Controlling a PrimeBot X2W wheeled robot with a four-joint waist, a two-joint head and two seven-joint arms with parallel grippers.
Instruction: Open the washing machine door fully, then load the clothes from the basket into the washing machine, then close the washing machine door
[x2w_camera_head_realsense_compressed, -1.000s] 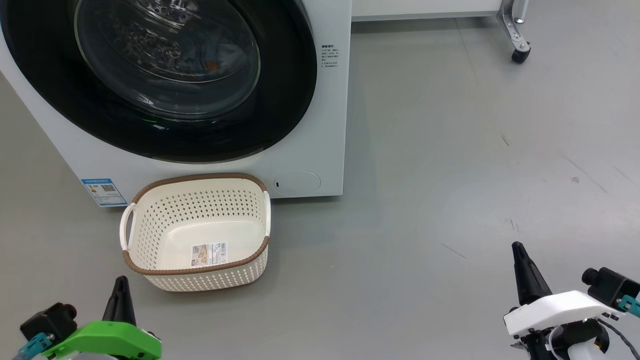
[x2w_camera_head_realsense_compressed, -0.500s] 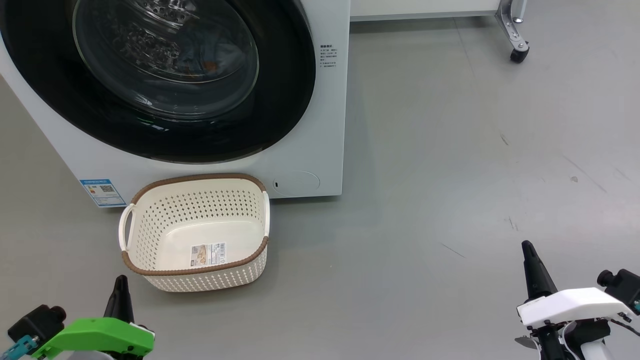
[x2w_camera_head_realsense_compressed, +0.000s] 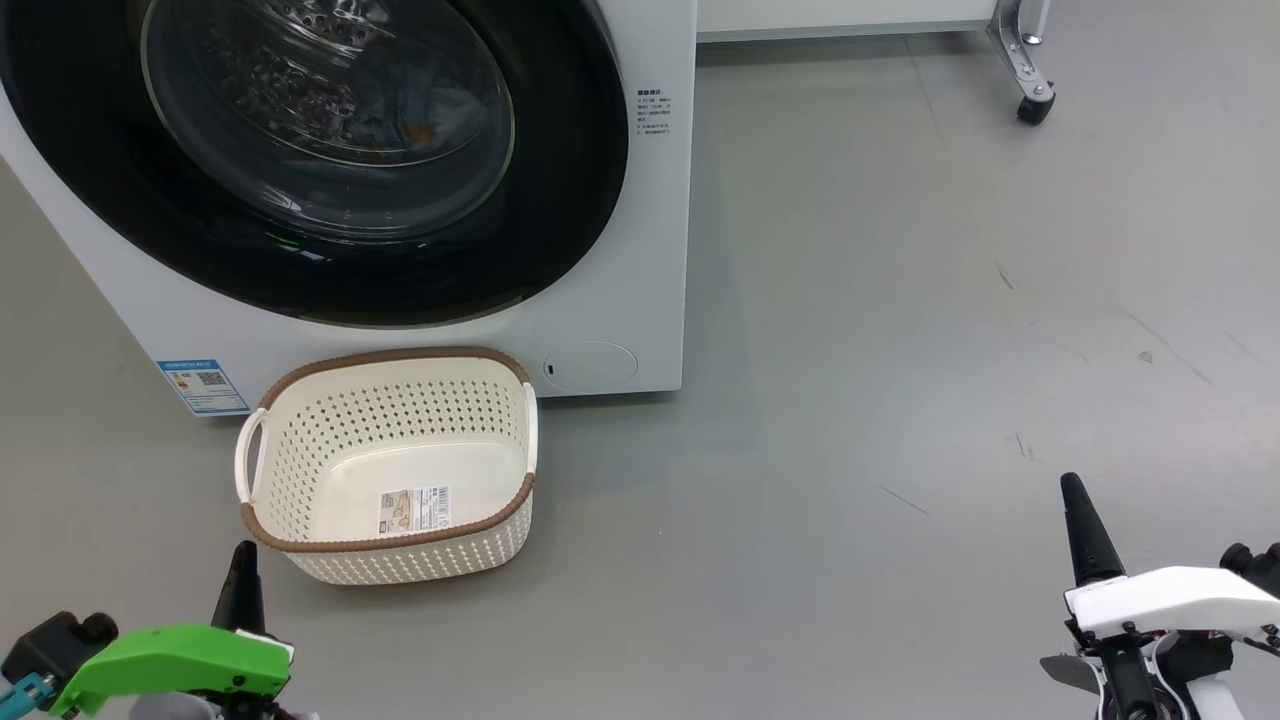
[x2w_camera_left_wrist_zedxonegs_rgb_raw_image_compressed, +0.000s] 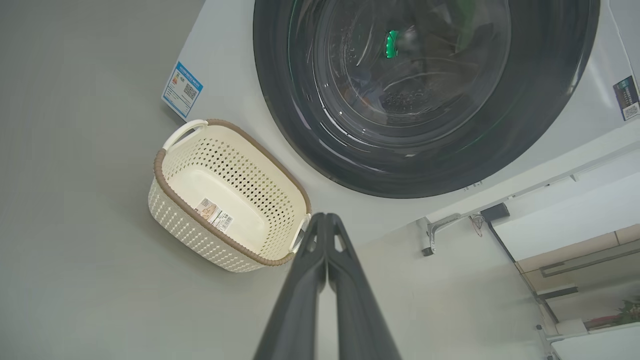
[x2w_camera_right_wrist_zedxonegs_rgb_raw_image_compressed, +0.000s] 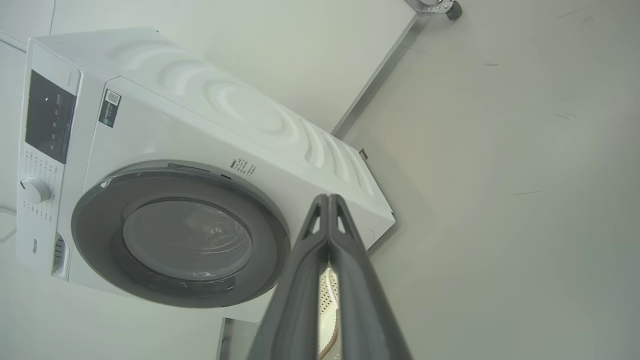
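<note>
Both my grippers are pressed together and hold nothing. In the head view my left gripper (x2w_camera_head_realsense_compressed: 243, 552), under a green housing, points up at the lower left, near the basket (x2w_camera_head_realsense_compressed: 300, 540) but apart from it. My right gripper (x2w_camera_head_realsense_compressed: 1073, 485), under a white housing, hangs over the grey floor (x2w_camera_head_realsense_compressed: 900, 300), well apart from everything.

The cream basket stands on the floor just in front of the washing machine (x2w_camera_head_realsense_compressed: 650, 250), its label sticker (x2w_camera_head_realsense_compressed: 415, 508) showing inside. The washing machine door (x2w_camera_head_realsense_compressed: 570, 240) lies closed against the machine's front. Behind the glass is a small orange patch (x2w_camera_head_realsense_compressed: 420, 131); I cannot tell what it is.

The left wrist view adds a green glint (x2w_camera_left_wrist_zedxonegs_rgb_raw_image_compressed: 391, 43) on the glass. The right wrist view adds the dark control panel (x2w_camera_right_wrist_zedxonegs_rgb_raw_image_compressed: 50, 117) and a knob (x2w_camera_right_wrist_zedxonegs_rgb_raw_image_compressed: 34, 190).
</note>
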